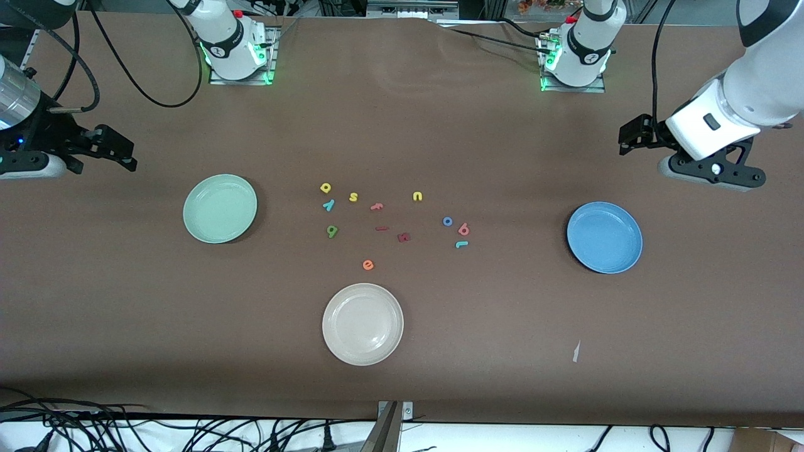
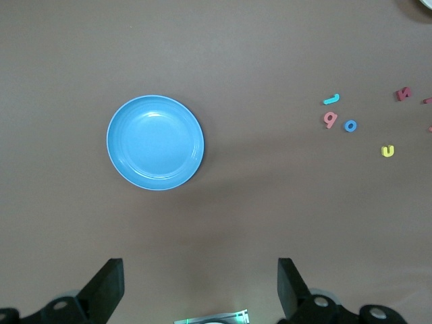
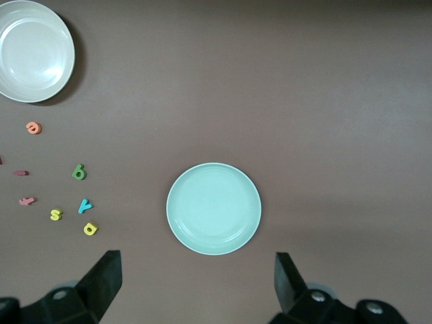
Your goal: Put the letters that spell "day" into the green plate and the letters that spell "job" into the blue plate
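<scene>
The green plate lies bare toward the right arm's end, the blue plate bare toward the left arm's end. Between them lie the yellow "a", teal "y" and green "d", nearer the green plate. The blue "o", pinkish "b" and teal "j" lie nearer the blue plate. My right gripper hangs open and empty over the table beside the green plate. Just as wide and empty, my left gripper hovers beside the blue plate.
A cream-white plate sits nearer the front camera than the letters. Other letters lie among them: yellow "s", yellow "u", orange "e", a pinkish piece and two dark red pieces.
</scene>
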Robot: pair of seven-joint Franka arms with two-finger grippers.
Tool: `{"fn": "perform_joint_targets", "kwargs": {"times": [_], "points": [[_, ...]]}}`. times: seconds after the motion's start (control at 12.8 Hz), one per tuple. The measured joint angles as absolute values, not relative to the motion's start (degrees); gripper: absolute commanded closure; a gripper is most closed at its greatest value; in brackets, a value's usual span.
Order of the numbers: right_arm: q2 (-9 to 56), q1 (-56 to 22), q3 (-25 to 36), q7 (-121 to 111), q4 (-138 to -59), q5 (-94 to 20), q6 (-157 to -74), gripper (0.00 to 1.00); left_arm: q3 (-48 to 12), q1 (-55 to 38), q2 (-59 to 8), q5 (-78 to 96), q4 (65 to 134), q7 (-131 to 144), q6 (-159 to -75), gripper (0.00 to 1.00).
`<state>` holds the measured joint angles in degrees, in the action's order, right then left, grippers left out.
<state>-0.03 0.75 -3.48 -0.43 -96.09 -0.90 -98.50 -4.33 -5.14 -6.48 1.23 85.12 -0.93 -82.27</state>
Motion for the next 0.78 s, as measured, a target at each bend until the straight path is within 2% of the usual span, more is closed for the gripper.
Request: {"fn": "perform_joint_targets", "kwargs": {"times": [0.78], "points": [[0.1, 0.8, -3.5, -0.4, -96.2, -0.9, -98.7, 0.00, -4.1, -5.1, -6.5, 3.5, 83.9, -0.9, -83.9, 0.00]]}}
